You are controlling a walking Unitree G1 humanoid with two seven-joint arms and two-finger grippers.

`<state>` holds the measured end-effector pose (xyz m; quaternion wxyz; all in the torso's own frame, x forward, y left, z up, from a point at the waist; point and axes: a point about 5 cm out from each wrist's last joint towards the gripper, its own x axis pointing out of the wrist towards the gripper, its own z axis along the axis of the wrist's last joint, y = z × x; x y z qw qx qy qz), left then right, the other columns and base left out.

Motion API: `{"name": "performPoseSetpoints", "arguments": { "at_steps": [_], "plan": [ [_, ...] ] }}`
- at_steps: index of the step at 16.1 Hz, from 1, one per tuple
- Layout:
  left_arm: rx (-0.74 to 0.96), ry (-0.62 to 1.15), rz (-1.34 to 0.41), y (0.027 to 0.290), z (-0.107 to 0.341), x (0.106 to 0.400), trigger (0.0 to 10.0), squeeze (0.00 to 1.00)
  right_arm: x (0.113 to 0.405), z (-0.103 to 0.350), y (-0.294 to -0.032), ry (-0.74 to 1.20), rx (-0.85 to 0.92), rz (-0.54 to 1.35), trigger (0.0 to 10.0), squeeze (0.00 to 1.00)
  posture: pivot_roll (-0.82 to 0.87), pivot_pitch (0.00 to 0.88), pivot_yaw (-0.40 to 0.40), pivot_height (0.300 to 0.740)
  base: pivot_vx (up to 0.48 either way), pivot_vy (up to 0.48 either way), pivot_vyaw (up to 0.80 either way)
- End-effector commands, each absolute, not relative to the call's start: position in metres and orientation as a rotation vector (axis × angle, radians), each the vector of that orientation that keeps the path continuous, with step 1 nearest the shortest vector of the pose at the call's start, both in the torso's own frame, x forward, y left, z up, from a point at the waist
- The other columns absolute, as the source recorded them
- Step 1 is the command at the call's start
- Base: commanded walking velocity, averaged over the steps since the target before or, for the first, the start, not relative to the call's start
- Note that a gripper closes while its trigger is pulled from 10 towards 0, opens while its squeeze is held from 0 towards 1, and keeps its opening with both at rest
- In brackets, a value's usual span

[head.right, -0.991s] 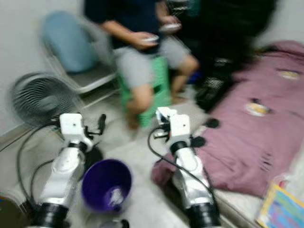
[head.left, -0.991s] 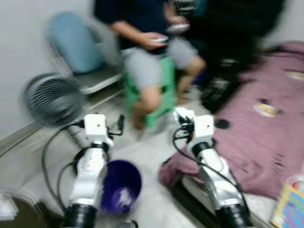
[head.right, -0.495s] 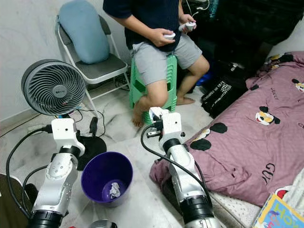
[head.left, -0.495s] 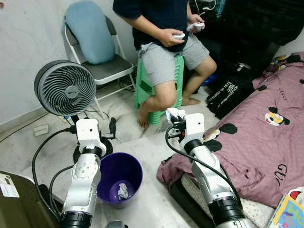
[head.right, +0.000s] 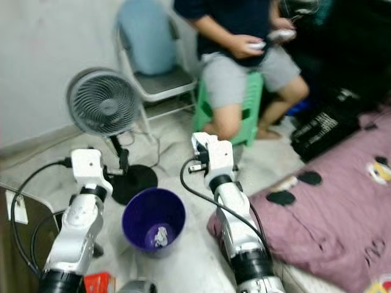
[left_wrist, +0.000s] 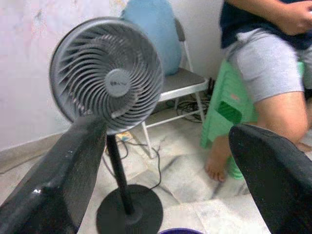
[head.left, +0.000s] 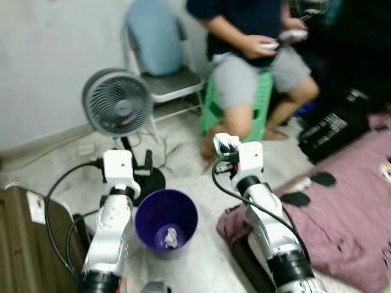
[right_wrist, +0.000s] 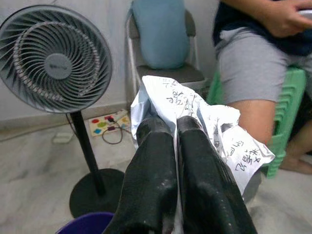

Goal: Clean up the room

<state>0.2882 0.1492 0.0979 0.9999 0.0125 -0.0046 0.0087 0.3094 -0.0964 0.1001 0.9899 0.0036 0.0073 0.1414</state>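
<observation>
The right gripper (right_wrist: 168, 129) holds a crumpled white sheet of paper printed with dark characters (right_wrist: 195, 112), its two black fingers (right_wrist: 151, 161) pinched tight together on the paper's middle fold while loose corners flare out on either side. In the head views the paper sits raised at the tip of the right arm, above the floor and just beside the round purple plastic waste bin (head.left: 166, 213), not yet over its mouth. A small white wad of paper (head.left: 171, 237) already lies at the bottom of the bin.

The left gripper (left_wrist: 165, 161) hangs empty with its jaws spread wide, facing the grey pedestal fan (left_wrist: 107, 73) that stands behind the bin.

The paper looks very light and soft — it should crush rather than resist, and nothing about it is fragile. Being so light, it may cling to a finger or flutter sideways when let go, so a release well over the bin's opening seems wise. The present hold on the bunched centre looks secure.

A person sits on a green plastic stool (head.left: 256, 104) nearby, beside a folding chair with a pale blue cushion (head.left: 156, 39).
</observation>
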Motion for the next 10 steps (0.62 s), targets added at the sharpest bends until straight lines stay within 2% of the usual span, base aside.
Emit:
{"name": "performPoseSetpoints", "arguments": {
  "at_steps": [1,3,6,10],
  "plan": [
    [0.041,0.013,0.051,0.159,0.094,0.287,10.0,0.00,0.308,0.099,-0.087,0.019,0.011,0.310,10.0,0.00,0.06,0.017,0.009,0.740,0.000,0.000,0.80],
    [0.036,0.039,0.053,0.157,0.090,0.288,10.0,0.00,0.307,0.097,-0.089,0.025,0.005,0.309,10.0,0.00,0.05,0.014,0.011,0.740,0.000,0.000,0.80],
    [0.023,0.039,0.003,0.148,0.090,0.290,10.0,0.00,0.304,0.094,-0.097,0.034,-0.013,0.284,10.0,0.00,0.03,0.010,0.022,0.740,0.000,0.000,0.41],
    [0.027,0.037,-0.018,0.144,0.090,0.293,10.0,0.00,0.301,0.091,-0.101,0.040,-0.018,0.263,10.0,0.00,0.02,0.014,0.028,0.740,0.000,0.000,0.80]
  ]
}}
